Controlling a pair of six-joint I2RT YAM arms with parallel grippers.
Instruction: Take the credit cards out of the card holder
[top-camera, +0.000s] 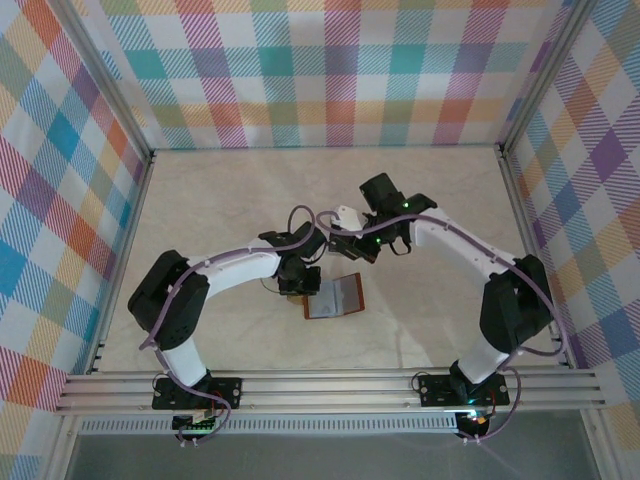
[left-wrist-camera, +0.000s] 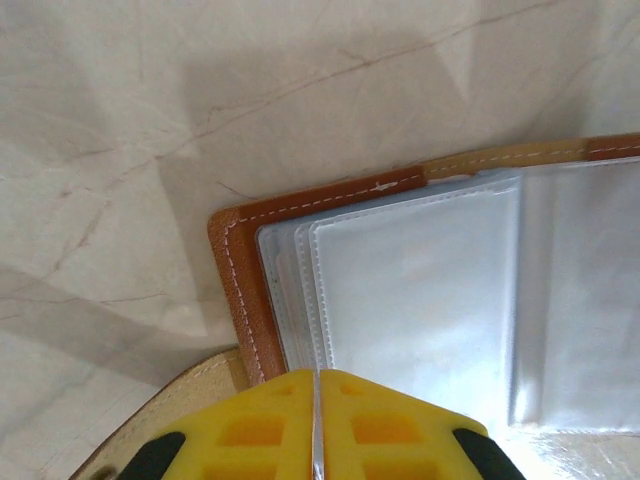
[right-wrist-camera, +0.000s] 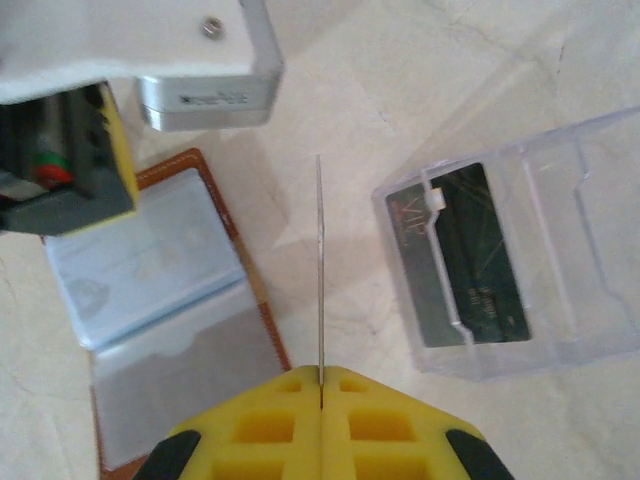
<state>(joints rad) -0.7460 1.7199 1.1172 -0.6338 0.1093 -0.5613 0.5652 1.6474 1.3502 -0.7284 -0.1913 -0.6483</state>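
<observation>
Scene: open card holder (top-camera: 335, 297) lying flat on the pale marbled table (top-camera: 220, 200), between the two arms and near the table's middle.
Card holder: reddish-brown leather with pale stitching along the edge (left-wrist-camera: 240, 290); clear plastic sleeves face up, stacked one over another. No card can be made out in the sleeves from the left wrist view.
Left gripper (left-wrist-camera: 318, 420): down over the holder's left part (top-camera: 300, 283). Yellow fingers (left-wrist-camera: 250, 430) are pressed together with just a hairline between the pads. Cannot tell whether a sleeve edge is nipped there.
Right gripper (right-wrist-camera: 320, 400): raised above the table, just beyond the holder's far edge. Fingers (right-wrist-camera: 390, 430) are clamped on a credit card (right-wrist-camera: 320, 260).
Credit card: seen edge-on as a thin pale line standing straight out from the pads, clear of the holder and touching nothing else.
Clear case (right-wrist-camera: 560, 200): transparent plastic box on the table to the right of the held card and apart from the holder.
Dark card (right-wrist-camera: 480, 260): lies inside the clear case, near-black with a silvery strip along one side.
</observation>
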